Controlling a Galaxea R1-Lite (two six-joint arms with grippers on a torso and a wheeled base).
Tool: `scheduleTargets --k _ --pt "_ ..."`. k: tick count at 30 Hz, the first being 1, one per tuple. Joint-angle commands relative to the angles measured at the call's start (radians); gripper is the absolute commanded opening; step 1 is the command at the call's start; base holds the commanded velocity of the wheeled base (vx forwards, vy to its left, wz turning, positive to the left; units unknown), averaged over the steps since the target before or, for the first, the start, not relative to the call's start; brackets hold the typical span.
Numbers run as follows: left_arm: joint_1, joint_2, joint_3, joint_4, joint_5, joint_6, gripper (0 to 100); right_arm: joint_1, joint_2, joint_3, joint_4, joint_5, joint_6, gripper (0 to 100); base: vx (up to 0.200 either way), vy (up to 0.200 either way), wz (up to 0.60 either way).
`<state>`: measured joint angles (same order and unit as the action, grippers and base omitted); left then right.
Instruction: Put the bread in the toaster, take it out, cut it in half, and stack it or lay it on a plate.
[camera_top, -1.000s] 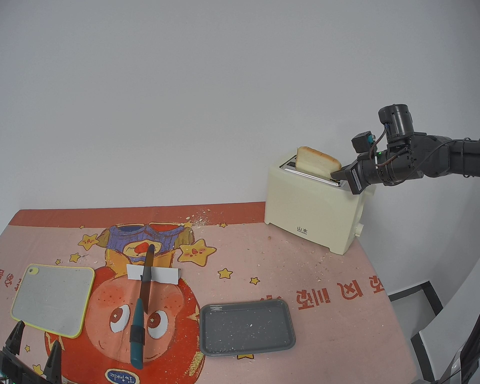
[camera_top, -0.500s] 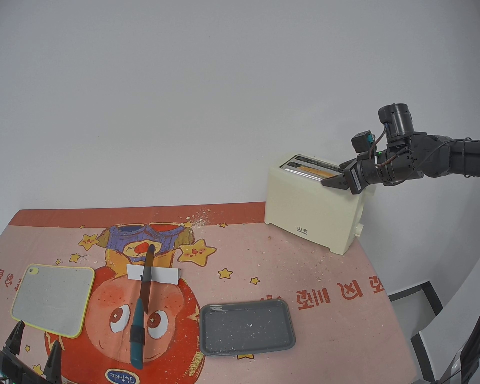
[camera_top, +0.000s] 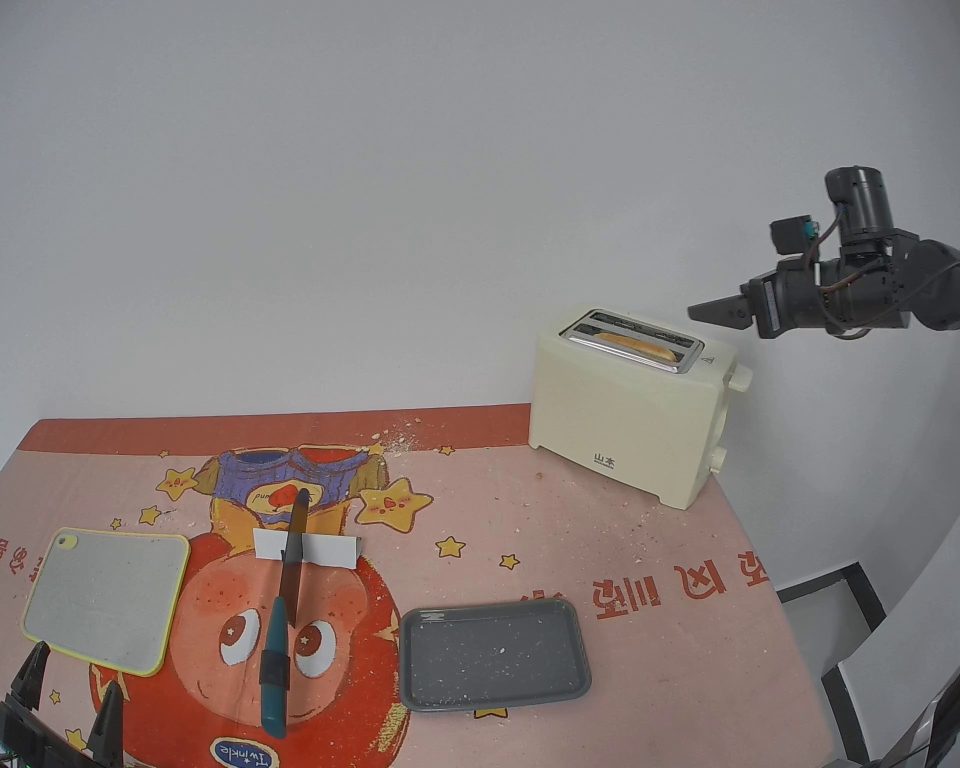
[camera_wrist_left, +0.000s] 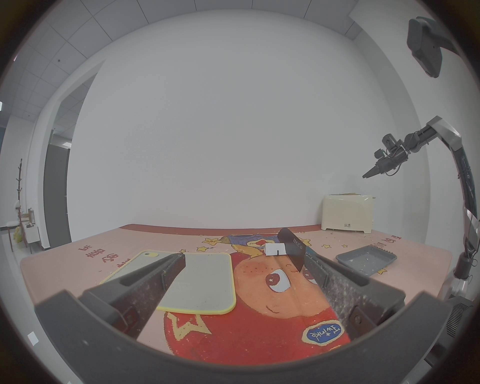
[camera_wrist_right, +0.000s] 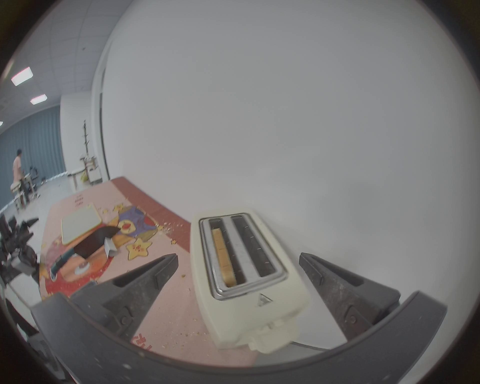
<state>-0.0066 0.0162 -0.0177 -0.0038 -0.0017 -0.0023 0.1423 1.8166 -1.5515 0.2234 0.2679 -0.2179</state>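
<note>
The right gripper (camera_wrist_right: 237, 256) hangs in the air with its fingers spread wide and nothing between them. It is higher than the toaster (camera_top: 630, 420) and off that toaster's right end, apart from it. From the right wrist view the open jaws frame the toaster's top.

The cream toaster stands at the far right of the table (camera_top: 640, 560), close to the wall. The bread (camera_top: 637, 346) is down inside it, in the slot nearer the robot. It stands on edge, with its browned top edge showing just below the metal rim. Crumbs are scattered on the cloth around the toaster's base.

Nearer the robot, towards the middle of the table, lies a grey tray (camera_top: 500, 605), flat and well apart from the toaster. It holds a sprinkling of pale crumbs.

To the left of the tray a knife (camera_top: 275, 660) with a teal handle lies with its blade across a small white rest (camera_top: 325, 549). Farther left is a pale cutting board (camera_top: 105, 598) with a yellow-green edge.

The left gripper (camera_top: 75, 672) sits low at the near left corner, just beside the board, its fingers parted and holding nothing.
</note>
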Motion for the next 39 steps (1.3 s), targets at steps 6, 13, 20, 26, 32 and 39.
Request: scheduleTargets --k 6,13,20,26,32,39 --pt "0.000 -0.005 0.018 -0.001 0.000 0.001 100 -0.314 -0.220 0.410 0.054 0.028 -0.024 100 0.000 0.000 0.00" --pt "0.000 -0.004 0.018 -0.001 -0.001 0.001 100 -0.317 -0.183 0.694 -0.208 0.036 -0.017 100 0.000 0.000 0.00" --pt "0.000 -0.004 0.018 -0.001 0.000 0.002 100 -0.267 -0.042 0.823 -0.495 0.068 0.037 0 0.000 0.000 0.00" --pt "0.000 -0.005 0.018 -0.001 0.000 0.001 100 -0.147 -0.006 0.861 -0.581 0.090 0.305 0 0.000 0.000 0.00" --pt "0.000 -0.004 0.018 -0.001 0.000 0.001 100 -0.053 -0.017 0.861 -0.711 0.085 0.646 0 0.000 0.000 0.00" --pt "0.000 -0.004 0.018 -0.001 0.002 -0.002 100 -0.052 -0.025 0.950 -0.892 0.008 0.709 0 0.000 0.000 0.00"
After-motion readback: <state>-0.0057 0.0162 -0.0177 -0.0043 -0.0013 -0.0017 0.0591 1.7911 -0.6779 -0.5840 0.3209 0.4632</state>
